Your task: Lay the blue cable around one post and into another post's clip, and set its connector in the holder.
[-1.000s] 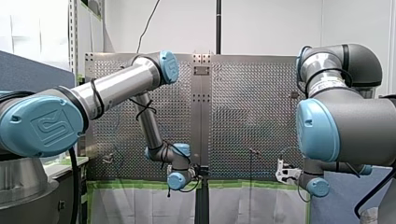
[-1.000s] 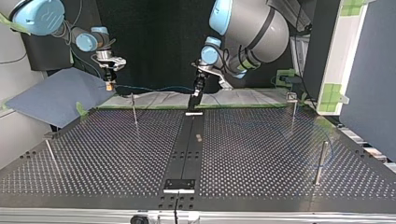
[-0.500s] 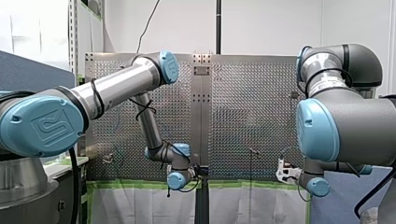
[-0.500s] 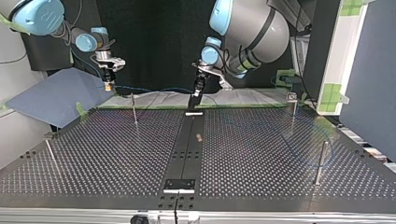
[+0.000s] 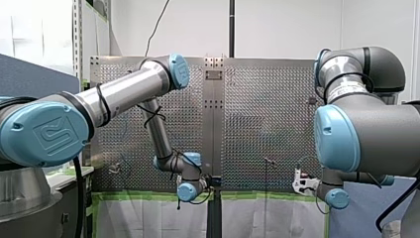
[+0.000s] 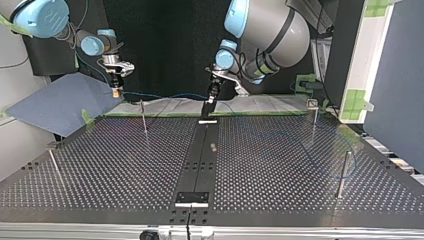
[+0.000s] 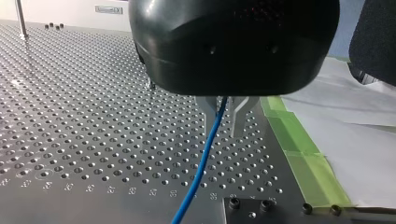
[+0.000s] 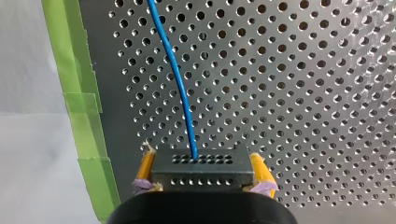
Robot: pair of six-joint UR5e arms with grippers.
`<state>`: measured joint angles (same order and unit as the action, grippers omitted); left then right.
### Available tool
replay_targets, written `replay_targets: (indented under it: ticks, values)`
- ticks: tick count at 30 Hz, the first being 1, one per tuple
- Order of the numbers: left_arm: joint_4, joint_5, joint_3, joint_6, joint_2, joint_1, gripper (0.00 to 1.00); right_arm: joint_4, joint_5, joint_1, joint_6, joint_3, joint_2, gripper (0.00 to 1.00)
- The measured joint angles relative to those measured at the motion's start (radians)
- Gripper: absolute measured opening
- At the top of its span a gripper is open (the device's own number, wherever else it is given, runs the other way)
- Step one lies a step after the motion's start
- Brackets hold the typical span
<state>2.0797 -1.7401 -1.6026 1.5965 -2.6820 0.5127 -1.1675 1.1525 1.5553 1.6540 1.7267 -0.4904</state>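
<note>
- While my right hand point(image 8: 203, 169) is clenched on a dark grey rectangular connector point(image 8: 201, 164), yellow pads pressing its two short ends, the block's long axis lies across the hand and its holed face points straight ahead.
- A thin blue cable point(image 8: 180, 84) leaves the middle of that face and runs ahead of the hand, curving slightly, above the perforated metal worktop point(image 8: 303, 93).
- Strips of green tape point(image 8: 84, 102) edge the worktop just beside this hand.
- My left hand point(image 7: 224, 134) grasps the cable between its metal fingers point(image 7: 211, 116). From there the cable runs out in the open, away from the hand's black body.
- Small stamped figures point(image 7: 88, 188) line the worktop below this hand, too blurred to read.
- Beside it lie more green tape, white sheeting point(image 7: 355, 140) and a dark plate with screws point(image 7: 261, 204).
- Seen in the top view, the cable hangs nearly level between both hands, and a thin upright metal post point(image 6: 143, 116) stands near my right hand.
</note>
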Motion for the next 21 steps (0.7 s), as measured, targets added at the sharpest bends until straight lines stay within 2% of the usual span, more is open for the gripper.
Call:
replay_targets:
  ticks: [2,7,10,11,21]
  values:
    - [0.002,-0.001,0.0,0.0,0.0,0.0,0.07,0.0,0.001,0.0,0.0,0.0,0.0,0.0]
    - [0.007,-0.001,0.0,0.0,0.0,-0.002,0.07,0.0,0.0,-0.001,0.0,-0.001,0.0,0.0]
    - [0.008,0.001,0.0,-0.007,0.0,-0.003,0.04,0.0,0.0,-0.001,0.0,-0.001,0.0,0.0]
    - [0.008,0.002,0.0,-0.011,0.0,-0.003,0.0,0.0,0.0,-0.002,0.0,-0.002,0.0,0.0]
    - [0.008,0.024,0.001,-0.032,0.0,0.005,0.0,0.0,0.0,-0.007,-0.005,-0.002,0.0,0.0]
